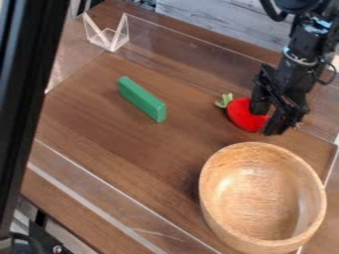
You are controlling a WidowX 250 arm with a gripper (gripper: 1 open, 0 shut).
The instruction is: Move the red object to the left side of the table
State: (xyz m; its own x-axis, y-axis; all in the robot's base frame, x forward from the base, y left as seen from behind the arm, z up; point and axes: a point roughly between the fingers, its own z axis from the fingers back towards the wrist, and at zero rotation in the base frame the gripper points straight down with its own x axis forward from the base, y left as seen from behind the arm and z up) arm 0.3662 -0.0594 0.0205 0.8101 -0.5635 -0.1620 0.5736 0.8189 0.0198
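Gripper (272, 109) is pointing straight down over the red object (245, 116), its dark fingers (282, 115) sitting down around the right part of the fruit. The jaws are standing partly apart; whether the pads are pressing on the fruit or only bracketing it cannot be told from this view, so no hold is being assumed.

The red object is resting on the table (119, 159), toward the right-hand side as the camera shows it, with its small green leafy tip (225, 100) pointing left, clear of the fingers. A wooden bowl (263, 205) is sitting near it, toward the camera; a green block (142, 99) is lying well apart to the left.

Handling judgement: the fruit is looking small, light and probably rigid plastic with a smooth rounded skin, so it is likely to roll or squirt out under an off-centre pinch. Best purchase is across the widest part of the round body, not the leafy tip.
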